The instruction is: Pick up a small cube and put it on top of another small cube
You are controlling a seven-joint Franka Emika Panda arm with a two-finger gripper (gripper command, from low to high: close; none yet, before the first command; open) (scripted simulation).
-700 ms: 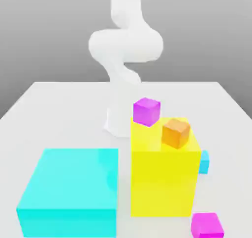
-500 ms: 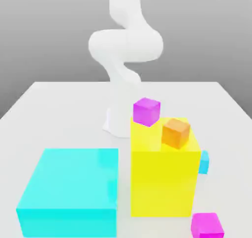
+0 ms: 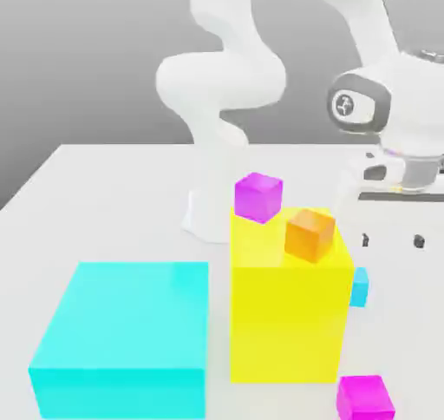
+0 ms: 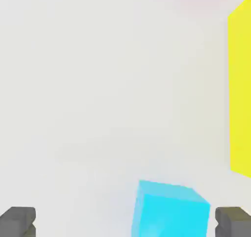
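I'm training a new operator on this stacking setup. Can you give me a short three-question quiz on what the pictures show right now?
1. True or false: the orange cube sits on top of the yellow block.
2. Which small cube lies between the fingers in the hand view? A) orange B) blue C) pink
3. Fill in: the gripper is ____ and holds nothing.

Key
1. True.
2. B, the blue cube, which rests on the table at the exterior view's right of the yellow block.
3. Open.
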